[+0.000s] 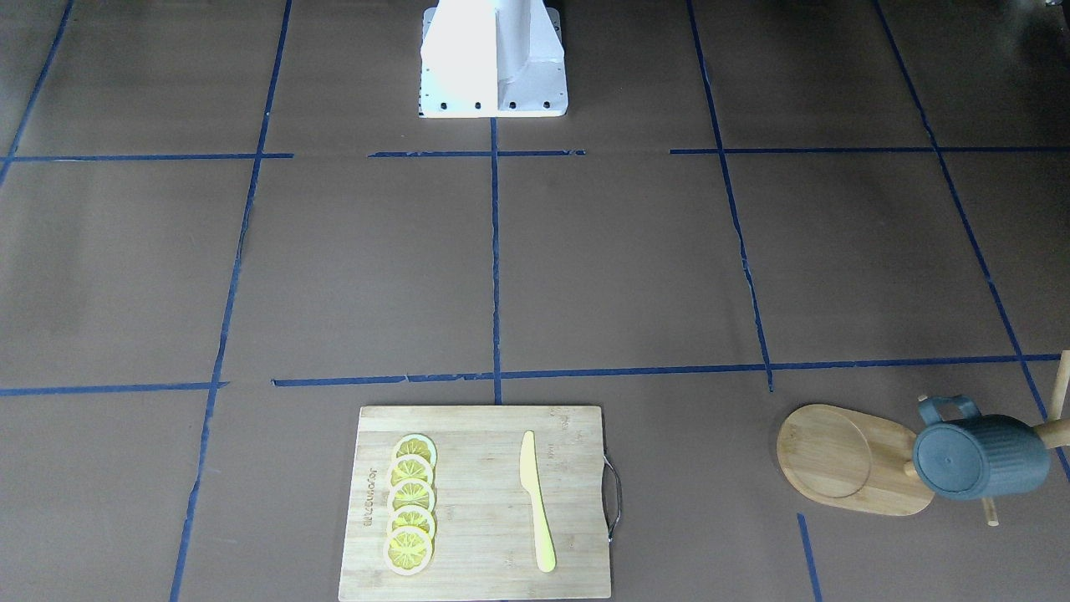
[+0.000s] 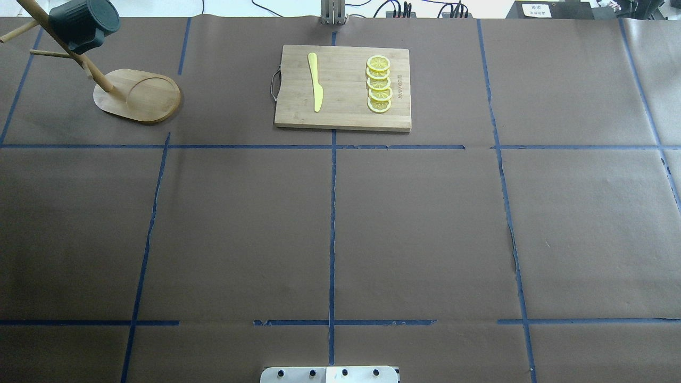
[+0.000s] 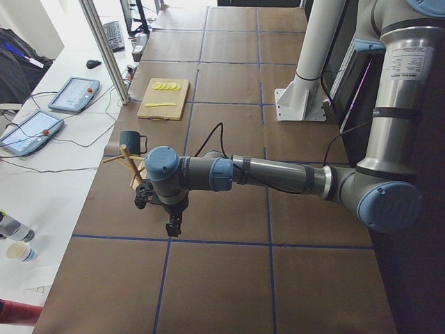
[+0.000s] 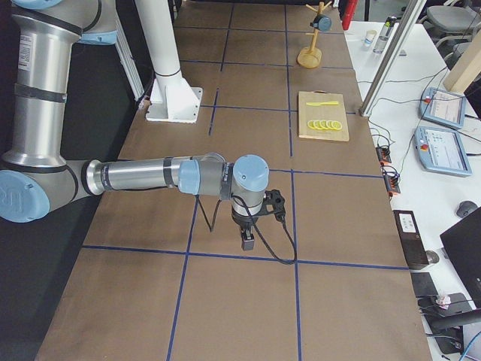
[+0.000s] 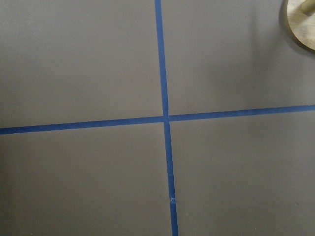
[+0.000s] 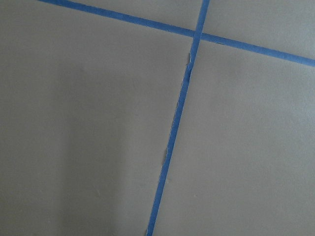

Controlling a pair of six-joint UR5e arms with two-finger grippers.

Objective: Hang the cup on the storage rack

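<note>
The dark blue-grey ribbed cup (image 1: 978,456) hangs by its loop handle on a peg of the bamboo storage rack (image 1: 836,456), bottom facing outward. Both also show at the overhead view's far left: cup (image 2: 85,21), rack (image 2: 143,96). No gripper touches them. My left gripper (image 3: 172,224) shows only in the exterior left view, pointing down over the table close to the rack (image 3: 128,167). My right gripper (image 4: 246,241) shows only in the exterior right view, far from the rack (image 4: 310,56). I cannot tell whether either gripper is open or shut.
A rectangular wooden cutting board (image 2: 346,114) lies at the table's far middle with a yellow knife (image 2: 315,82) and several lemon slices (image 2: 379,84) on it. The robot's white base (image 1: 493,58) stands at the near edge. Blue tape lines cross the brown table.
</note>
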